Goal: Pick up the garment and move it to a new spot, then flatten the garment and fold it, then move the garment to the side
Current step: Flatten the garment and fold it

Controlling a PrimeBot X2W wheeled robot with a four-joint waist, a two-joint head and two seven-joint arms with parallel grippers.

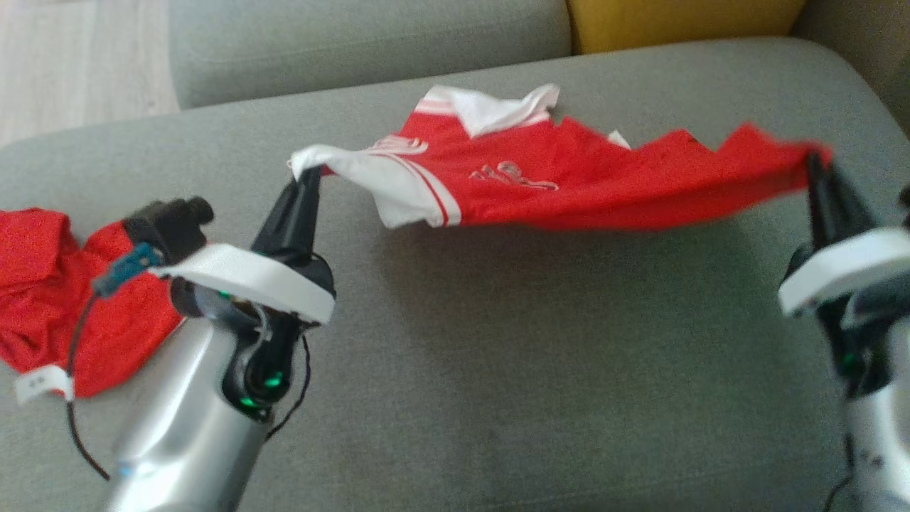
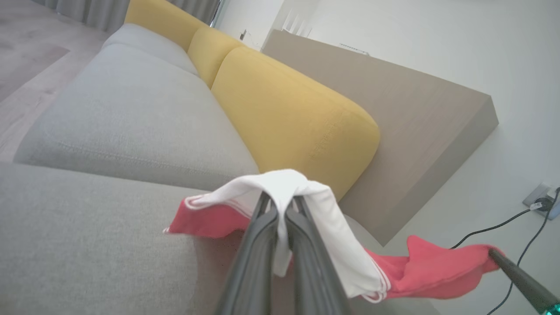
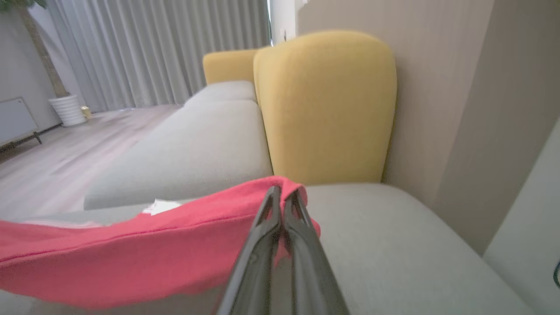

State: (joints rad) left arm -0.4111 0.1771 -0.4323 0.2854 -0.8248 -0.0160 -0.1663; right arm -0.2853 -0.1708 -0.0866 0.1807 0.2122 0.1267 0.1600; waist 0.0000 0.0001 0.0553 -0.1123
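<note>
Above the grey sofa seat (image 1: 498,370), the red-and-white garment (image 1: 569,185) is held stretched between the two grippers, its near edge raised off the cushion. The white sleeve at the left is clamped in the closed jaws of the left gripper (image 1: 308,176); the red edge at the right is pinched likewise by the right gripper (image 1: 814,167). A second red cloth (image 1: 50,284) is seen crumpled at the near left.

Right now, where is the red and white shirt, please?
In the head view the shirt hangs stretched above the grey sofa seat, white sleeve in the left claw, red edge in the right claw.
</note>
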